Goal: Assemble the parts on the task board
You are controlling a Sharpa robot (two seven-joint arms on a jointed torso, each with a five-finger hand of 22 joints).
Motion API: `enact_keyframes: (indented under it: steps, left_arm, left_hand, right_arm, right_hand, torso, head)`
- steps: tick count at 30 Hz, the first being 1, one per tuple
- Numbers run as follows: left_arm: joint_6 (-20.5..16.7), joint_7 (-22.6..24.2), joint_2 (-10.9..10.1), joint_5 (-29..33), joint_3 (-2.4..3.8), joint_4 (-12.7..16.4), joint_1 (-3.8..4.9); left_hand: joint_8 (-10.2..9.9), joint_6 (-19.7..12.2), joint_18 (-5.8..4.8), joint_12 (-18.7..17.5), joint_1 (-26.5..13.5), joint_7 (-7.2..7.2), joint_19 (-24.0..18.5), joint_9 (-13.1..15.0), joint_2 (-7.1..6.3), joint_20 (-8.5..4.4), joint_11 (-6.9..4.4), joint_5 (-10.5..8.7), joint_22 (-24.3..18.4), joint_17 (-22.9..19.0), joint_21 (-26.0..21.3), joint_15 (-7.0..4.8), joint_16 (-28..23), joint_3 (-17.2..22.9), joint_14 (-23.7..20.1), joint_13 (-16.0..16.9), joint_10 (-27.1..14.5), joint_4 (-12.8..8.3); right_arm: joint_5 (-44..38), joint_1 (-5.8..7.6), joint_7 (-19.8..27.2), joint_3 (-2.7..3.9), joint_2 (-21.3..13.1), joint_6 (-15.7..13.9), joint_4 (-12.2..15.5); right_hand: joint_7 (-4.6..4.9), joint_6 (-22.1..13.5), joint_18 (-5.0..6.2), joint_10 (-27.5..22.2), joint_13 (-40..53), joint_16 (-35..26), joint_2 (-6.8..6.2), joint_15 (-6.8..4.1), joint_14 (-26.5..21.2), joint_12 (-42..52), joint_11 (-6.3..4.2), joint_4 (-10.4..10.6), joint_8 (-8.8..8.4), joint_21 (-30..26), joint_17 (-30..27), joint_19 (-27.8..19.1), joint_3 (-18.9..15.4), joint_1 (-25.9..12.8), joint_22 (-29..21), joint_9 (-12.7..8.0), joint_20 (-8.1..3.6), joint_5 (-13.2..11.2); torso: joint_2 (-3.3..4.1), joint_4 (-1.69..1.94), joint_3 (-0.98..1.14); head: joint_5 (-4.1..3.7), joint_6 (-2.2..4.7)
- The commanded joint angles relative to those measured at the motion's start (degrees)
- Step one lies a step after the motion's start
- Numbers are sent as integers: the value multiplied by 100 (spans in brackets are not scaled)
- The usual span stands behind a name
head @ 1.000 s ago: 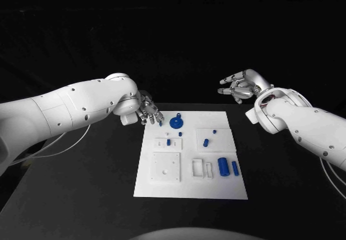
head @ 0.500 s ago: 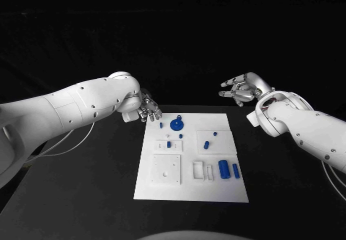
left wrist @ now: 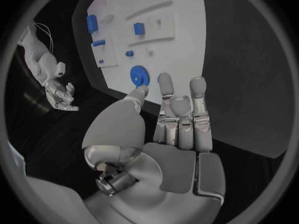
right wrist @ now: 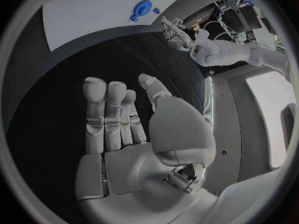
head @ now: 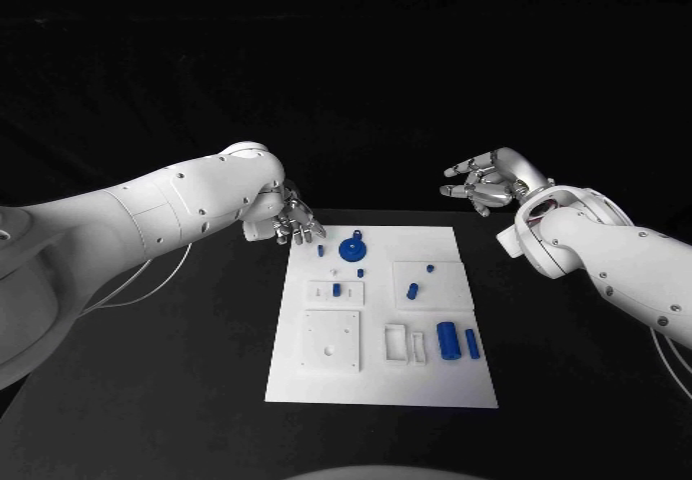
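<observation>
Centrally on the black table (head: pixel 159 380) lies the white board (head: pixel 384 375), the landmark for everything else. Near the board's far edge sits a blue disc (head: pixel 353 249) with a small blue peg (head: pixel 320 251) just beside it on the left-arm side. Toward the board's middle, another small blue piece (head: pixel 336 289) stands in a raised white block, and a short blue piece (head: pixel 413 290) lies on a raised plate next to it. At the board's near right, a blue cylinder (head: pixel 447 339) and a slimmer blue bar (head: pixel 470 344) lie side by side, close but apart.

The left hand (head: pixel 296 222) hovers at the board's far left corner, fingers extended and spread a little, holding nothing; the left wrist view shows its fingertips (left wrist: pixel 165 79) above the disc's end of the board. The right hand (head: pixel 488 180) hangs beyond the board's far right corner, well apart from it, fingers loosely curved and separated, empty.
</observation>
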Motion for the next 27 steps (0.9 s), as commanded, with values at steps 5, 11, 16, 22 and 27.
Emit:
enact_keyframes:
  steps: [5, 11, 16, 22, 27]
  left_arm:
    - [342, -58, 95, -90, 2, -176, -16]
    - [345, -43, 124, -43, 1, -230, -30]
    - [324, -21, 146, 2, 0, -269, -45]
    - [347, 0, 181, 45, -4, -321, -72]
    - [283, 31, 216, 79, -9, -368, -100]
  left_hand:
    - [64, -63, 26, 47, 1, 10, 12, 9, -256, 48, 33, -603, 106, -39, -34, -1, 30, 66, -46, 10, -26, 515]
    - [93, -60, 29, 58, -9, 5, 20, 21, -301, 48, 30, -688, 107, -20, -27, -3, 54, 114, -33, 12, -16, 670]
    - [107, -50, 30, 65, 7, 1, 27, 19, -135, 43, 25, -550, 107, -18, -8, -8, 74, 60, -22, 13, -13, 483]
    - [112, -33, 26, 70, -11, -4, 23, 6, 117, 39, 20, -474, 108, -12, 10, -11, 88, -40, -19, 15, -13, 210]
    - [107, -27, 25, 71, 12, -9, 13, -7, 309, 37, 15, -407, 104, -17, 12, -17, 94, -148, -19, 15, -18, -19]
  right_arm:
    - [-48, 0, 24, 7, -25, -47, 59]
    - [-51, 0, 20, 8, -28, -46, 66]
    - [-56, 1, 18, 9, -18, -42, 67]
    - [-58, 1, 15, 9, -14, -39, 69]
    - [-62, 1, 11, 9, -11, -37, 72]
  right_hand:
    - [1, -6, 117, -39, -3, -32, -20, 0, 49, -26, -10, 25, -19, -14, -5, 285, -3, -57, -3, -7, -37, 20]
    - [0, -3, 117, -27, 1, -32, -22, -1, 56, -17, -13, 35, -20, -4, -7, 287, -19, -37, 0, -7, -37, 20]
    - [0, -3, 117, -27, 1, -32, -22, -1, 56, -17, -13, 35, -20, -4, -7, 287, -19, -37, 0, -7, -37, 20]
    - [0, -3, 117, -27, 1, -32, -22, -1, 56, -17, -13, 35, -20, -4, -7, 287, -19, -37, 0, -7, -37, 20]
    - [0, -3, 117, -27, 1, -32, -22, -1, 56, -17, -13, 35, -20, -4, -7, 287, -19, -37, 0, -7, -37, 20]
  torso:
    - [63, -27, -23]
    - [62, -28, -28]
    - [61, -24, -27]
    - [64, -26, -20]
    - [65, -32, -26]
  head:
    - [0, 12]
    - [-30, 0]
    - [-36, -5]
    - [-42, -20]
    - [-69, -34]
